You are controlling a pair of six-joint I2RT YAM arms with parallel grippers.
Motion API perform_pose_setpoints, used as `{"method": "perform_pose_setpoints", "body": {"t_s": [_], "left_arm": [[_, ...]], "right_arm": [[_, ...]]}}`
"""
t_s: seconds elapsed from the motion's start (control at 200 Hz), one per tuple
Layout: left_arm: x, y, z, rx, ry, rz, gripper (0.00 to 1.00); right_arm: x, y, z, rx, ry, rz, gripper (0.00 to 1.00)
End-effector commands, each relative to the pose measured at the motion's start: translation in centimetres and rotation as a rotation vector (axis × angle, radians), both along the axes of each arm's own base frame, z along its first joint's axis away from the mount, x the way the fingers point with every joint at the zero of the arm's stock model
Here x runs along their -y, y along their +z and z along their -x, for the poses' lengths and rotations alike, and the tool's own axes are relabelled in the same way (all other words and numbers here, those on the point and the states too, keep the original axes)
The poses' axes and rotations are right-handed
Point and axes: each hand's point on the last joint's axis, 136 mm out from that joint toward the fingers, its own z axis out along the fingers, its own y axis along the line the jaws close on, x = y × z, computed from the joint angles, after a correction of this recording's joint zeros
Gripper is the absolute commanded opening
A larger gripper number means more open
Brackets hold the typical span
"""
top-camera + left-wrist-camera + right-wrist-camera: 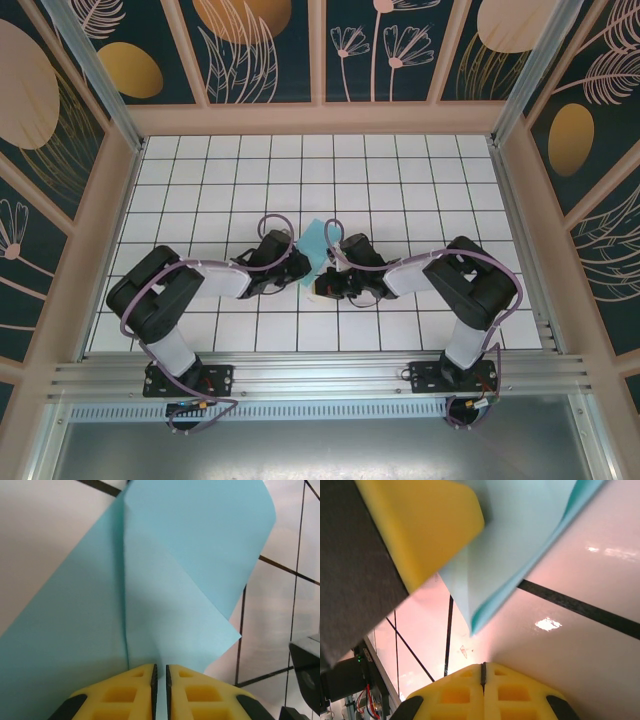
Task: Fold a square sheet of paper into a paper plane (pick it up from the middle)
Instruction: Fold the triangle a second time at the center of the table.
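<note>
- Your two arms are bolted at the near edge of the white gridded table (400, 180), and both reach inward to meet at its centre.
- Your right gripper (483, 666) is closed, its yellow fingers pressed flat together with nothing between them. From overhead it (322, 283) sits just on the near side of the paper.
- Your left gripper (160, 669) is almost closed. Only a thin slit is left between its yellow fingers, and the paper lies beneath that slit, so it does not have the sheet pinched.
- The right wrist camera shows one yellow finger (430, 525) of your left gripper lying against the paper, which hangs clear above the table there.
- The square sheet of paper (175, 580) is light blue, with one flap folded over along a crease running away from your left fingers.
- From overhead the sheet (314, 240) is at the centre of the table, between the two wrists and well away from every edge.
</note>
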Motion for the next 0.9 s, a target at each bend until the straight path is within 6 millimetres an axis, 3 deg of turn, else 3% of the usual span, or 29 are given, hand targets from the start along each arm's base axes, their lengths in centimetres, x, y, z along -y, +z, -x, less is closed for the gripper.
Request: {"method": "perform_pose_setpoints", "body": {"t_s": [0.0, 0.21, 0.43, 0.575, 0.59, 0.711, 0.896], "left_arm": [[-0.1, 0.5, -1.5, 0.039, 0.002, -0.022, 0.17], [0.4, -0.3, -1.5, 0.016, -0.011, 0.003, 0.18], [0.7, -0.2, 0.1, -0.021, -0.011, 0.100, 0.18], [1.0, 0.0, 0.7, -0.044, -0.014, 0.147, 0.20], [1.2, 1.1, 0.6, -0.023, -0.018, 0.167, 0.21], [1.5, 2.9, 0.1, 0.019, -0.020, 0.203, 0.24], [0.5, 5.3, -1.9, 0.113, 0.016, 0.107, 0.33]], "right_arm": [[4.6, -5.5, 3.6, -0.141, -0.007, 0.242, 0.00], [4.2, -4.8, 3.4, -0.130, -0.002, 0.224, 0.00], [1.2, 1.2, 0.8, -0.004, -0.015, 0.064, 0.00], [-0.4, 2.9, -0.7, 0.023, -0.032, 0.015, 0.00], [-0.5, 3.0, -0.9, 0.027, -0.034, 0.012, 0.00], [-0.2, 3.2, -1.9, 0.058, -0.073, 0.047, 0.00], [0.6, 4.3, -2.9, 0.103, -0.108, 0.059, 0.00]]}}
